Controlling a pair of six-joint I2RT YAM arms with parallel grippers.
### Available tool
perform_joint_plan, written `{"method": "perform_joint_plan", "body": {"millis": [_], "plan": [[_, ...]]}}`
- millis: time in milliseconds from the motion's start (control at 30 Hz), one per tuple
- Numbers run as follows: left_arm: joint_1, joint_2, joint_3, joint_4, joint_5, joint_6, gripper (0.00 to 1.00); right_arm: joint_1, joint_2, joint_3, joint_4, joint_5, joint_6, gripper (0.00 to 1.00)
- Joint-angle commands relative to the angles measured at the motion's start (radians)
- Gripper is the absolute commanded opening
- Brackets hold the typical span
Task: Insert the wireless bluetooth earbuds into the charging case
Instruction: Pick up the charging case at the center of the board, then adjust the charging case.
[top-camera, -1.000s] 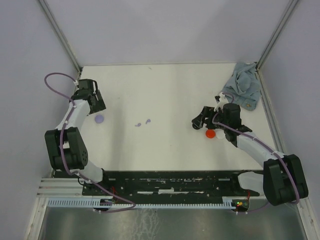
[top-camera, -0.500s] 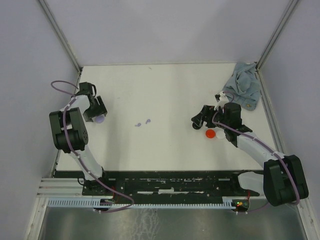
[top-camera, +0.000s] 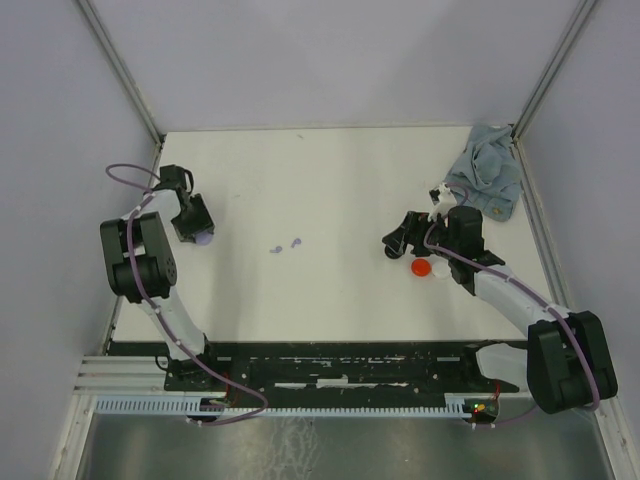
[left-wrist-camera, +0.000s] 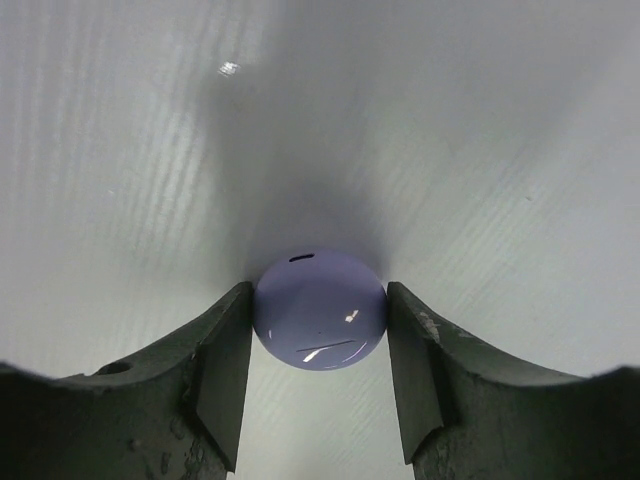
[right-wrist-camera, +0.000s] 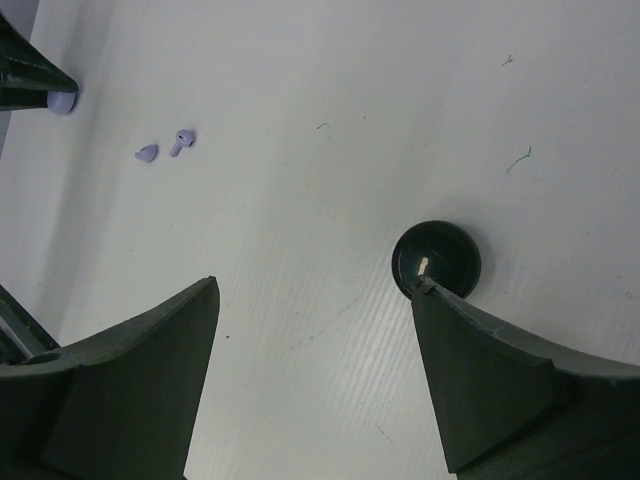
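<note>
A round lilac charging case lies on the white table, and my left gripper is shut on it, both fingers pressing its sides. From above, that case shows just under the left gripper at the far left. Two tiny lilac earbuds lie apart from it near the table's middle; the right wrist view shows these earbuds far off. My right gripper hangs open above bare table, nothing between its fingers, its right fingertip next to a black round case.
A red disc and a white disc lie beside the right arm, with the black case just left of them. A crumpled blue-grey cloth sits in the back right corner. Grey walls enclose the table.
The left arm folded back and lowered its gripper over the lilac case, then the jaws narrowed onto it. The right arm has stayed put.
</note>
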Motion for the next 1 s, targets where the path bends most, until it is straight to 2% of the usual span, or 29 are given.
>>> {"method": "perform_joint_plan", "body": {"millis": [0,233,433,700,967], "plan": [[-0.030,-0.123,-0.032,0.015,0.149,-0.066,0.49,0.001,-0.044,0.000,0.039,-0.030,-0.002,0.86],[-0.111,-0.398,-0.234,0.134,0.310,-0.232,0.49,0.028,-0.092,0.004,0.041,-0.064,-0.005,0.84],[-0.252,-0.628,-0.421,0.313,0.331,-0.464,0.50,0.072,-0.168,-0.012,0.049,-0.076,-0.024,0.82],[-0.474,-0.827,-0.565,0.532,0.212,-0.763,0.50,0.211,-0.260,-0.041,0.099,0.032,-0.009,0.81],[-0.658,-0.862,-0.676,0.791,0.114,-1.004,0.49,0.357,-0.269,-0.101,0.295,0.169,0.044,0.78]]}}
